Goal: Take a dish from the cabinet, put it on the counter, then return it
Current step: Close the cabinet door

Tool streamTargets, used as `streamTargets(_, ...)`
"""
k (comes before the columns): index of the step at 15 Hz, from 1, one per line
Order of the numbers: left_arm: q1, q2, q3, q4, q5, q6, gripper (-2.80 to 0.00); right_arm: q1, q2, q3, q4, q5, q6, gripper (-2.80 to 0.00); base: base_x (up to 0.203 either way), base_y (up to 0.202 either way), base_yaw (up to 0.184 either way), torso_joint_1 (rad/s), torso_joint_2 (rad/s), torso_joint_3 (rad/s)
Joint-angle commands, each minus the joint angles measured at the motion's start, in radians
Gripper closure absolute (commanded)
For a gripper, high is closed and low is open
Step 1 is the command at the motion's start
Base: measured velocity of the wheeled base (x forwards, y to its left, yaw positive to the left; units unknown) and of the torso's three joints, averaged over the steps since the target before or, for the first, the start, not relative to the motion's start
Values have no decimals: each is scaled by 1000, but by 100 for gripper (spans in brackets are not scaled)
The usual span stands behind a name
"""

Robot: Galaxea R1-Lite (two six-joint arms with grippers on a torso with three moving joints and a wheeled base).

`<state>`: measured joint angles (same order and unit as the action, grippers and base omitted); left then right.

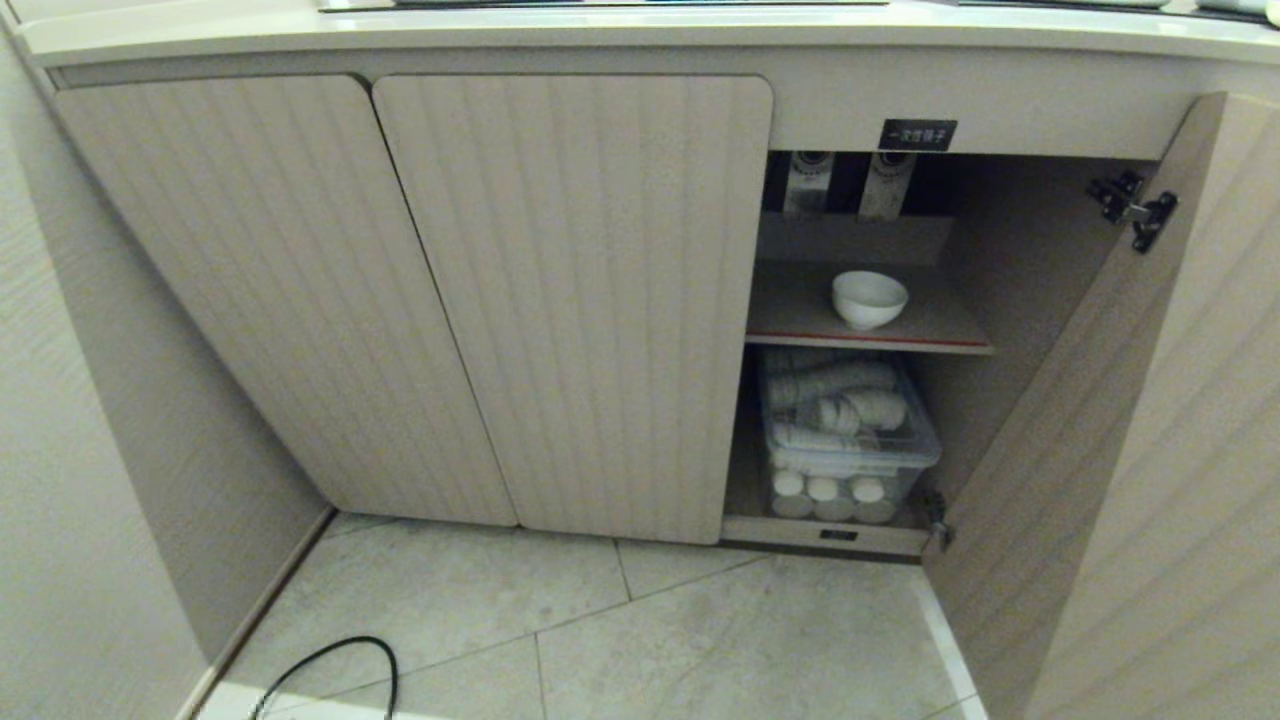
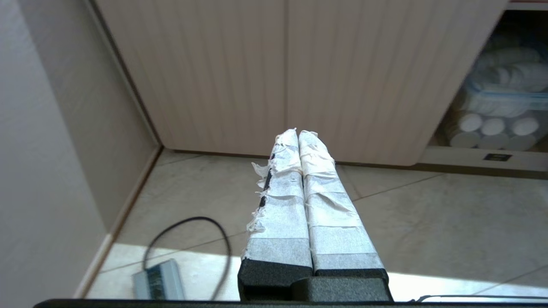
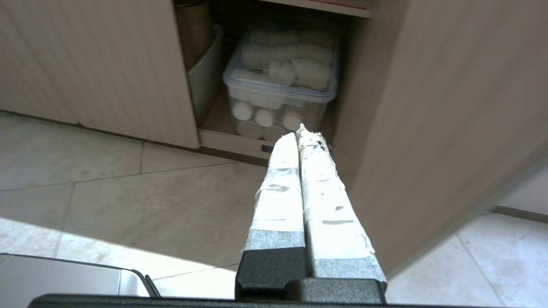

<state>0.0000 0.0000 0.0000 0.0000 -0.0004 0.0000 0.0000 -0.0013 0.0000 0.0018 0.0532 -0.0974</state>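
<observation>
1. Nearest: left gripper (image 2: pixel 299 133) low over the floor tiles (image 1: pixel 700 640), jaws pressed together, nothing between them. It points at the closed ribbed doors (image 1: pixel 570 300); it's moving.
2. Right gripper (image 3: pixel 300 133) also low, jaws closed & empty, aimed toward the open bay, just beside the swung-out door (image 1: pixel 1100 450).
3. Black cable (image 1: pixel 340 665) loops on the floor, left side, well apart from the open bay.
4. Cabinet (image 1: pixel 400 280): right bay open. Bottom level holds a clear bin (image 1: pixel 850 450) of stacked white cups.
5. Upper shelf (image 1: pixel 790 310), red front edge: the dish (image 1: pixel 869 298) sits upright, alone, toward the front.
6. Farthest/top: the surface (image 1: pixel 640 30) above the cabinet.
7. Step, my read: start of the take — dish not yet touched.
8. Next move likely needs the right arm to rise to shelf level, open its jaws, enter between shelf & the bay's top w/o clipping the door, then grip the rim.
</observation>
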Motion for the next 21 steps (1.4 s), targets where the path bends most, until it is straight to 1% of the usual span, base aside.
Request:
streamTargets(1, 0, 0, 0, 0, 0, 0, 0, 0, 1, 0, 1, 0, -1, 0, 0, -197, 11, 2, 7, -2)
streamTargets(6, 0, 0, 0, 0, 0, 0, 0, 0, 1, 0, 1, 0, -1, 0, 0, -190, 12, 3, 0, -1)
streamTargets(8, 0, 0, 0, 0, 0, 0, 0, 0, 1, 0, 0, 0, -1, 0, 0, -107, 10, 1, 3, -1)
streamTargets(21, 0, 0, 0, 0, 0, 0, 0, 0, 1, 0, 0, 0, -1, 0, 0, 0, 0, 0, 0, 0)
